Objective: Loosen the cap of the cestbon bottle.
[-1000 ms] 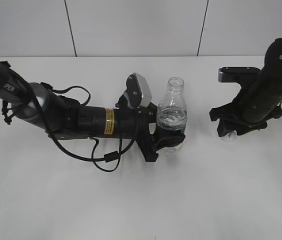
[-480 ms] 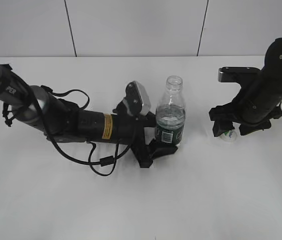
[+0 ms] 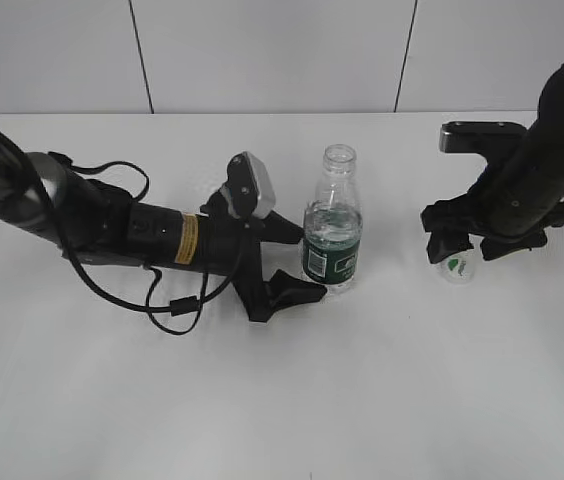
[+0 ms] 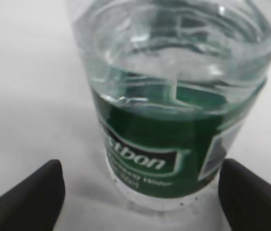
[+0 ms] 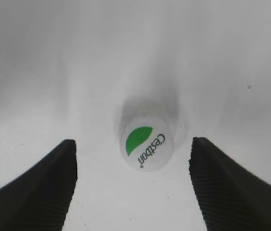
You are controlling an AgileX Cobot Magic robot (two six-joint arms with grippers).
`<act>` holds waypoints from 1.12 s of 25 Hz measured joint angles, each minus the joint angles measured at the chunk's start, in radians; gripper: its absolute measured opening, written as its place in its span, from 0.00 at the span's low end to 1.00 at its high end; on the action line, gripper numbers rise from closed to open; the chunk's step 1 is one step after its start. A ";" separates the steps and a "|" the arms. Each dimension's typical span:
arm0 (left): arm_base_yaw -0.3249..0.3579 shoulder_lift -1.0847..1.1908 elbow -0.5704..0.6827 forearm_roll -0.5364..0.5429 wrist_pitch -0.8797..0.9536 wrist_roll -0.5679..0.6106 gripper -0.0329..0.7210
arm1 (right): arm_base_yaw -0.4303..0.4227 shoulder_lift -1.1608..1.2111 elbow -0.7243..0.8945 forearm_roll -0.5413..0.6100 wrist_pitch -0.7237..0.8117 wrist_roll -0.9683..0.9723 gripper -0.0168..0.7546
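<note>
The cestbon bottle (image 3: pixel 333 232) stands upright on the white table, open-necked, with no cap on it; its green label fills the left wrist view (image 4: pixel 174 139). My left gripper (image 3: pixel 297 262) is open, its fingers just left of the bottle's base and apart from it; it also shows in the left wrist view (image 4: pixel 140 192). The white cap (image 3: pixel 456 267) with the green patch lies on the table at the right, top up, also in the right wrist view (image 5: pixel 147 146). My right gripper (image 3: pixel 457 248) is open just above the cap, fingers either side and clear of it (image 5: pixel 133 166).
The white table (image 3: pixel 382 380) runs back to a white panelled wall (image 3: pixel 262 50). The left arm's body and loose cable (image 3: pixel 177 305) lie low across the table's left half. The right arm (image 3: pixel 537 170) stands at the far right.
My left gripper has let go of the bottle and drawn back to the left. The bottle now stands free, slightly further left. My right gripper has opened wider, still just above the cap.
</note>
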 joint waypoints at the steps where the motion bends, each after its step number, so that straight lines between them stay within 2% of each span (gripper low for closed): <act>1: 0.006 -0.013 0.000 0.045 0.003 -0.029 0.83 | 0.000 -0.009 0.000 0.000 0.000 -0.001 0.74; 7: 0.044 -0.123 0.000 0.307 0.003 -0.276 0.83 | 0.000 -0.072 0.000 0.005 0.004 -0.005 0.74; 11: 0.079 -0.192 0.000 0.436 0.024 -0.378 0.83 | 0.000 -0.113 0.000 0.006 0.013 -0.008 0.74; 15: 0.094 -0.276 0.000 0.519 0.158 -0.441 0.83 | 0.000 -0.156 0.000 0.006 0.024 -0.012 0.74; 19: 0.094 -0.367 0.000 0.507 0.369 -0.474 0.81 | 0.000 -0.194 0.000 0.006 0.035 -0.014 0.74; 23: 0.094 -0.427 0.000 0.441 0.636 -0.484 0.77 | 0.000 -0.217 0.000 0.006 0.048 -0.014 0.74; 28: 0.092 -0.451 0.000 0.292 1.133 -0.485 0.76 | 0.000 -0.241 0.000 0.006 0.083 -0.014 0.74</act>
